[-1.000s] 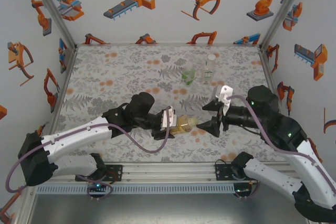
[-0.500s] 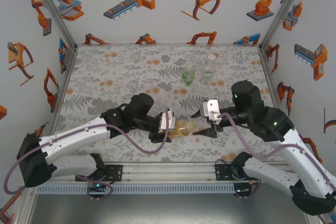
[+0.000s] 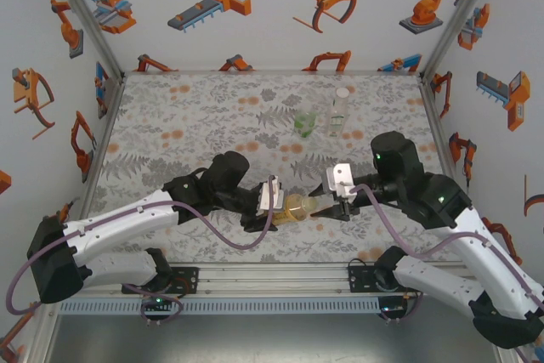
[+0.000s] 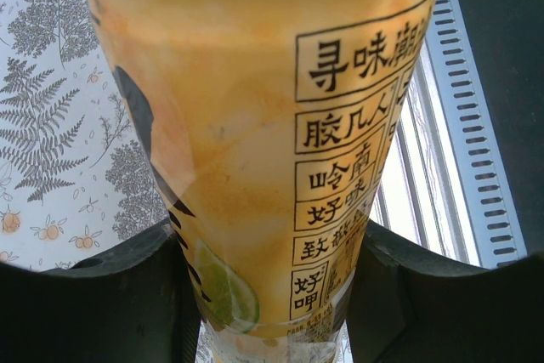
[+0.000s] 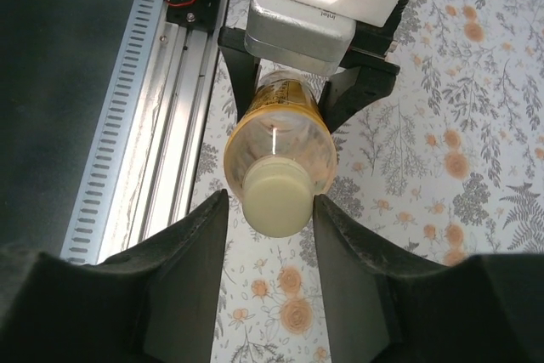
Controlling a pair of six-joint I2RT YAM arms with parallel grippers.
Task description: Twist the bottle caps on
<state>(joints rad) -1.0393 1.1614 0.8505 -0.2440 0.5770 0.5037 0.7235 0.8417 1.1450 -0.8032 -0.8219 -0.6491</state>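
**1. Surface and enclosure.** You are looking at a table covered by a mat (image 3: 187, 116) printed with grey ferns and orange dots. White walls (image 3: 272, 40) on the left, far and right sides carry orange robot pictures. Aluminium posts (image 3: 85, 14) run up the 2 far corners, and a slotted rail (image 3: 272, 282) lines the near edge.

**2. Count.**
- 3 bottles: 1 amber bottle (image 3: 299, 205), 1 green-tinted bottle (image 3: 305, 123) and 1 slim colourless bottle (image 3: 340, 108).
- 1 cap that you can make out plainly: the yellowish cap (image 5: 274, 195), seated on the mouth of the amber bottle. The tops of the other 2 bottles are too small to judge.
- 2 arms.

**3. Position and grip.** The amber bottle is held tilted above the mat, near the rail and close to centre, with its cap end pointing up and to the right. The left gripper (image 3: 280, 208) is clenched on its labelled body. The right gripper (image 5: 270, 201) faces it from the right, with 1 finger on either side of the yellowish cap. The jaws bracket the cap closely, but they do not press on it yet.

**4. Surroundings.** The other 2 bottles stand upright just beside each other, right of centre toward the far side and well apart from both grippers. A purple cable (image 3: 246, 240) loops below the left arm, above the mat.
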